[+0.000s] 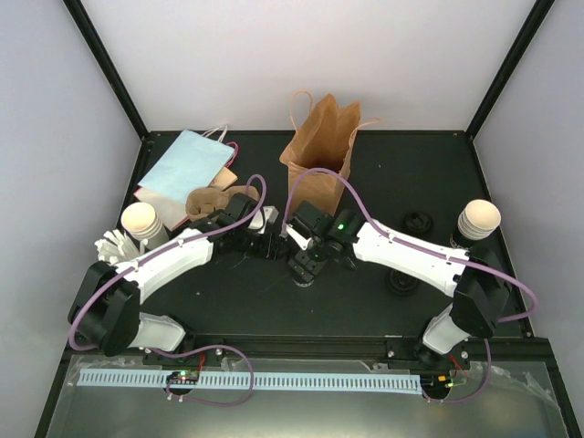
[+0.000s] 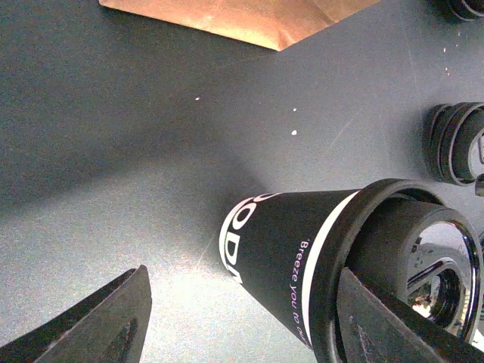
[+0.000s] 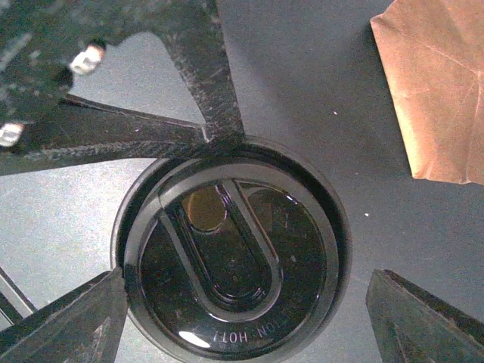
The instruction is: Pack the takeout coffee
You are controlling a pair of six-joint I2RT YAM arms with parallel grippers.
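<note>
— Bagged yet?
— No. Shows one lidded coffee cup (image 2: 280, 249) upright on tabletop (image 1: 228, 301), near brown bag (image 1: 319, 155), outside it. Grips nothing with left jaws, spread beside it, or right jaws, wide over lid (image 3: 234, 257). Leaves bagging undone.

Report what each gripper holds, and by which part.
Nothing is gripped. The right gripper stands open above the lid of the cup; the left gripper is open too, one finger at the lid's rim, the other clear.
</note>
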